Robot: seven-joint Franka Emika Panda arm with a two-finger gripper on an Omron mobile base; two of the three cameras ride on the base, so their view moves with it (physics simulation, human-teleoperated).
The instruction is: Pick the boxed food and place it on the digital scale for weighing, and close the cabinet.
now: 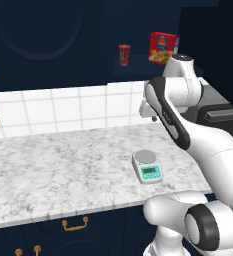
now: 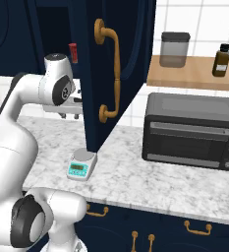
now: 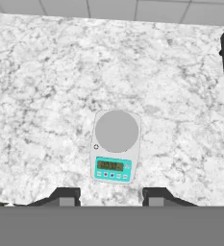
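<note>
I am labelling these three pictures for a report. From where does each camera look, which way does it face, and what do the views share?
Left base view: behind the arm, to its left, looking forward over the counter at the digital scale and the boxed food in the cabinet; white arm at right.
Right base view: behind-right, facing the open cabinet door and oven; arm at left.
Hand view: straight down on the scale; fingertips below.
All three show the scale.

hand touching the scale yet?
Apart. In the hand view the hand hangs above the digital scale, whose round plate is bare, with marble counter showing all around it.
</note>
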